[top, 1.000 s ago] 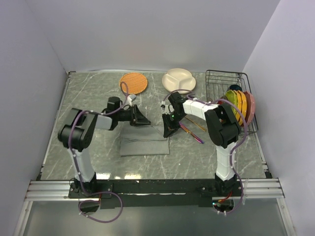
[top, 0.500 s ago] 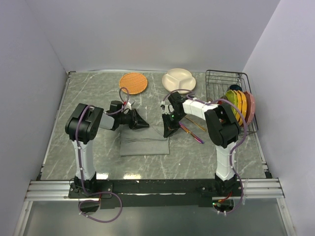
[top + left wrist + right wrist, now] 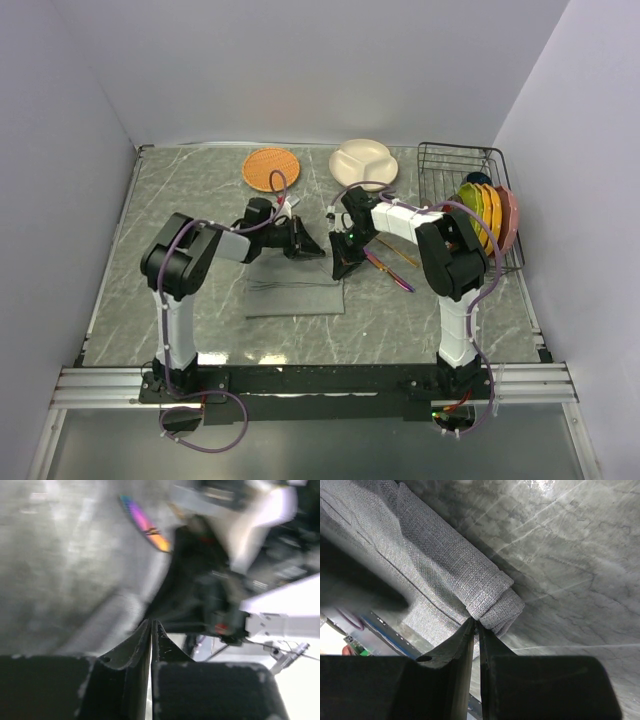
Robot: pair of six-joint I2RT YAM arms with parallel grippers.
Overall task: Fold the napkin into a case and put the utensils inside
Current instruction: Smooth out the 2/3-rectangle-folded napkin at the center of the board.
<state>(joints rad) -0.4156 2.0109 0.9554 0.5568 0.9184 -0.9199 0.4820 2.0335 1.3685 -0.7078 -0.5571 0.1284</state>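
Left gripper (image 3: 306, 244) hangs over the far edge of the napkin (image 3: 290, 296). Its fingers are pressed together with nothing visible between them, though its wrist view is pretty blurry. The napkin's a folded grey oblong lying flat on the marble table (image 3: 180, 200), about mid-table. Right gripper (image 3: 474, 624) is at the middle of the cloth's right edge, pinched tight on a rolled bit of fabric. Just right of that, the purple knife (image 3: 392, 274) and gold spoon (image 3: 403, 256) lie on the table, outside the cloth.

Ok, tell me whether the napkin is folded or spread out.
Folded: the napkin lies as a narrow oblong; the right wrist view shows stacked layers and a rolled corner.
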